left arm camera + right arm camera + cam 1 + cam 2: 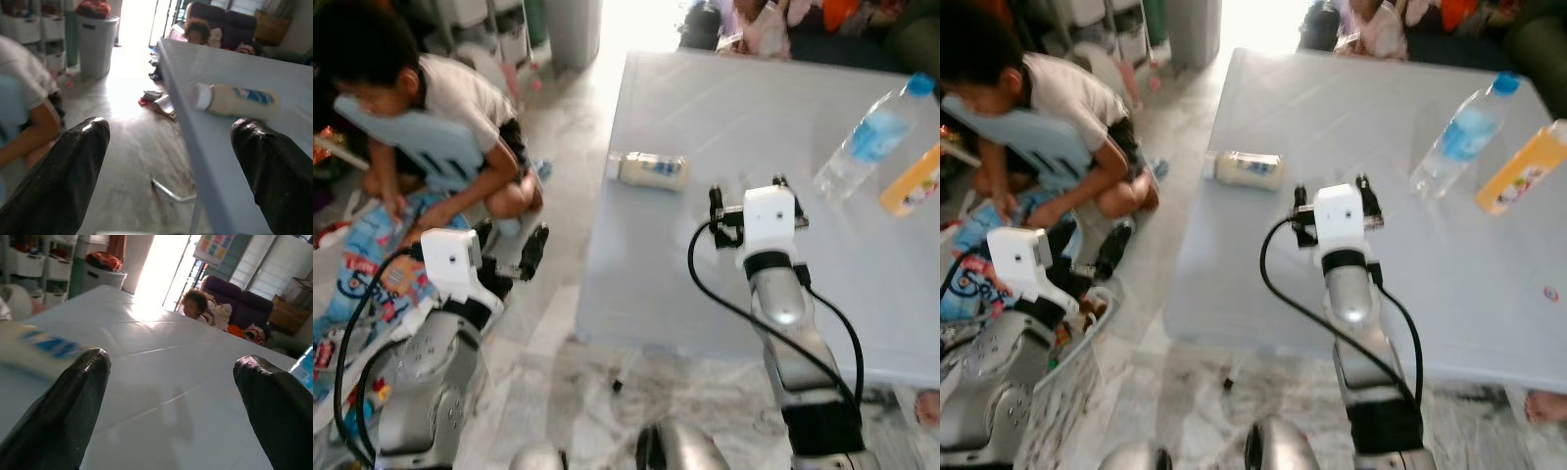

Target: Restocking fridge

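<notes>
A cream-coloured bottle (653, 169) with a white cap and a blue-printed label lies on its side near the left edge of the pale grey table (705, 294), its cap end pointing toward that edge; the label's wording is too blurred to read. Further right on the table stand or lean two more bottles: a clear water bottle (868, 139) with a blue cap and blue label, tilted, and just beside it an orange juice bottle (912, 182) that the picture edge cuts off. The right gripper (756, 206) hangs over the table, between the cream bottle and the water bottle and near both, touching neither; its wrist view shows the two black fingers (63, 411) spread wide apart with nothing between them, the cream bottle a blur beyond one fingertip. The left gripper (514, 250) is off the table's left side, above the floor, its fingers (58, 181) likewise well apart and empty, with the cream bottle on the table edge seen past them. A person (440, 127) in a white shirt crouches on the floor to the left, bent over colourful printed packaging (372, 269) whose contents cannot be made out. Another person (195, 306) sits past the table's far end, largely cut off in the head views.
</notes>
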